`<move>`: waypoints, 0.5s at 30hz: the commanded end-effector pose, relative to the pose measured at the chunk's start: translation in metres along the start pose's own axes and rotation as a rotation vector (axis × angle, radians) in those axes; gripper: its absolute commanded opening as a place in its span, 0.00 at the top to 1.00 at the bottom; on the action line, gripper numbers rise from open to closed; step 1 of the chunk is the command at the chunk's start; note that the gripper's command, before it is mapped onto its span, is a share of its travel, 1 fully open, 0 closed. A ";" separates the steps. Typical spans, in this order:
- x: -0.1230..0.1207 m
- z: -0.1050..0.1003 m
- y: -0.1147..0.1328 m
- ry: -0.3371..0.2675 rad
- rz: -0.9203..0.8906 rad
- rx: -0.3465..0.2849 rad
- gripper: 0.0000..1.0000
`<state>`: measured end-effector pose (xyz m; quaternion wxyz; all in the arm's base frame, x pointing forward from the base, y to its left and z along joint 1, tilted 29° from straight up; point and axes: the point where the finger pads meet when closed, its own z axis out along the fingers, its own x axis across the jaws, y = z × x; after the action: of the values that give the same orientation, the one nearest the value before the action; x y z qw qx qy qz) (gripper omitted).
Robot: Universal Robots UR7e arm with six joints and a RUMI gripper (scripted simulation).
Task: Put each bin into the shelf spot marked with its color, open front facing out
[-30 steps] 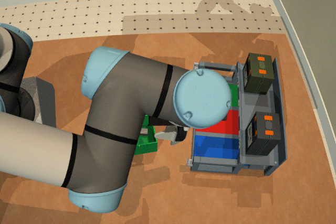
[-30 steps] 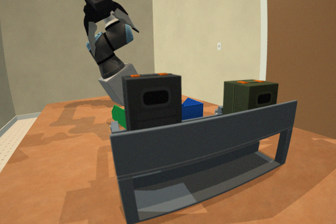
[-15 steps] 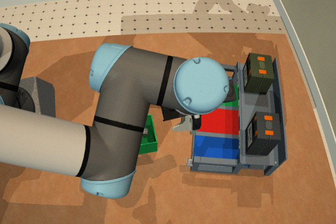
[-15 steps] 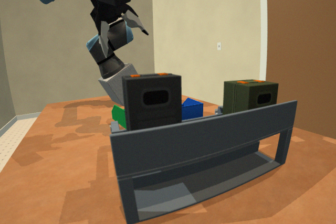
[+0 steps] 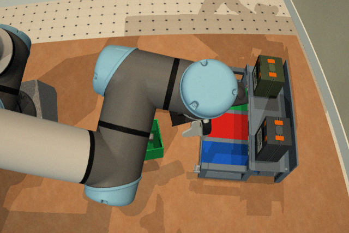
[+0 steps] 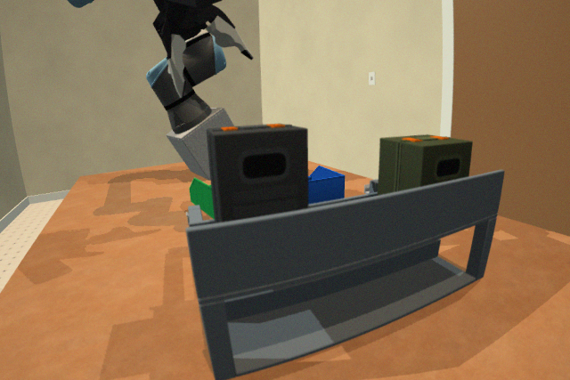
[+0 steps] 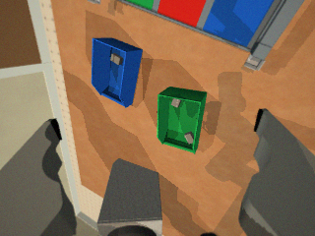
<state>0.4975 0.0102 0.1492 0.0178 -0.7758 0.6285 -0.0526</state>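
My gripper point(image 6: 209, 60) is open and empty, high above the table in front of the shelf point(image 5: 247, 123). In the wrist view its two fingers frame the scene below. The green bin point(image 7: 180, 119) lies on the table under it with two small grey parts inside. It also shows in the top view point(image 5: 154, 143), mostly hidden by my arm. The blue bin point(image 7: 116, 71) lies to its left with one grey part visible. The shelf's lower board carries a green mark point(image 5: 239, 107), a red mark point(image 5: 228, 126) and a blue mark point(image 5: 223, 153), all without bins.
An olive case point(image 5: 268, 76) and a dark grey case point(image 5: 273, 138) stand on the shelf's upper board. The arm's grey base block point(image 5: 36, 97) stands at the table's left. The table edge and tiled floor lie beyond the blue bin.
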 end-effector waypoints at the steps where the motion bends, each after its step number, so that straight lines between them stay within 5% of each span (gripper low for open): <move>1: -0.007 0.015 -0.028 0.031 -0.129 0.051 0.00; 15: -0.009 0.021 -0.042 0.049 -0.189 0.080 0.00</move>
<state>0.5351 0.0268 0.1330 0.0264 -0.8256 0.5561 -0.0921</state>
